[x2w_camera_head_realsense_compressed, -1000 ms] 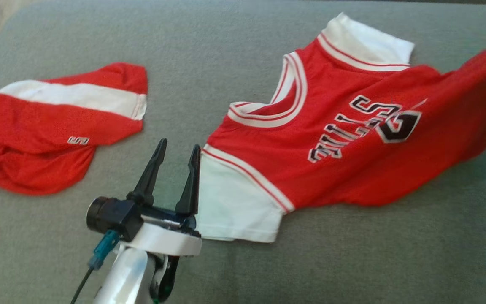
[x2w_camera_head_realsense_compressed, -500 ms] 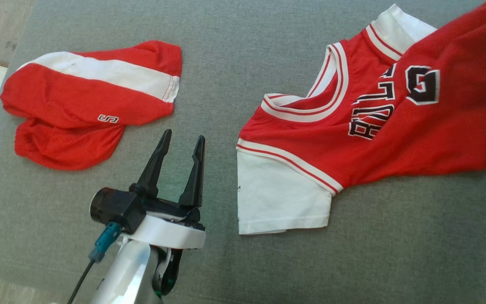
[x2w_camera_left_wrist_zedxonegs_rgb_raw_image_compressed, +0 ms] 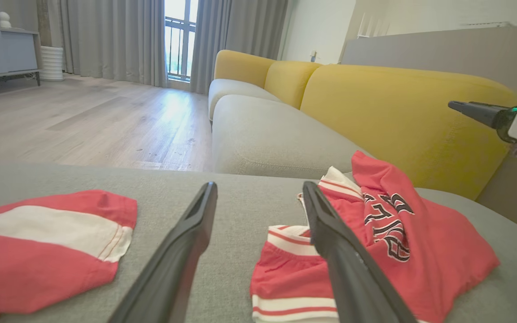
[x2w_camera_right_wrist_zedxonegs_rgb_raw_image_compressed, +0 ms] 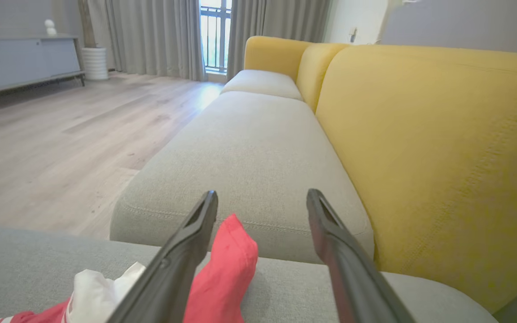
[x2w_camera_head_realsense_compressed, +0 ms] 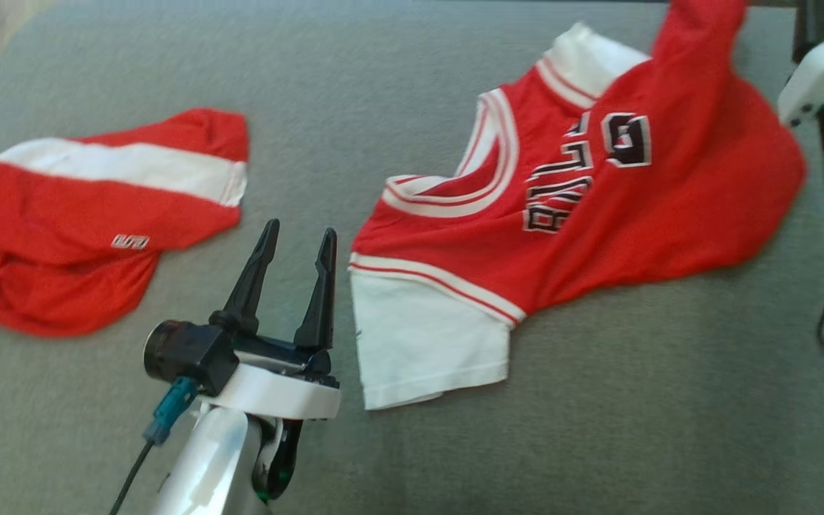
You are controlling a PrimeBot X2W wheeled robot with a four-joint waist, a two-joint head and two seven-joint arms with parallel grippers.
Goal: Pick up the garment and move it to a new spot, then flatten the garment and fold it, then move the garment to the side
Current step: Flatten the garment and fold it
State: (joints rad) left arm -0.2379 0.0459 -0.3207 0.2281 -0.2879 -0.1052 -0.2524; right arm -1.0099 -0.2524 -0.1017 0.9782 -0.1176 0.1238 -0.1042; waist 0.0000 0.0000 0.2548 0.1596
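Garment: red mesh jersey with white sleeves (x2w_camera_head_realsense_compressed: 598, 214), laid rumpled on grey fabric cushion (x2w_camera_head_realsense_compressed: 383, 86).
Left gripper (x2w_camera_head_realsense_compressed: 300, 229): spread, empty, beside sleeve.
Right gripper (x2w_camera_right_wrist_zedxonegs_rgb_raw_image_compressed: 262, 194): spread, nothing pinched, near raised red fold.

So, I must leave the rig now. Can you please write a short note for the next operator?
Left gripper: open, empty, above the seat, beside the white sleeve of the jersey.
Right gripper: open; a red tip of the jersey stands between its fingers, not clamped.
Things: jersey on the seat, front up, hem end bunched up; shorts lie apart, to its left.
Done: jersey is set down and no gripper holds it.
To do: flatten it, fold it, move it aside.
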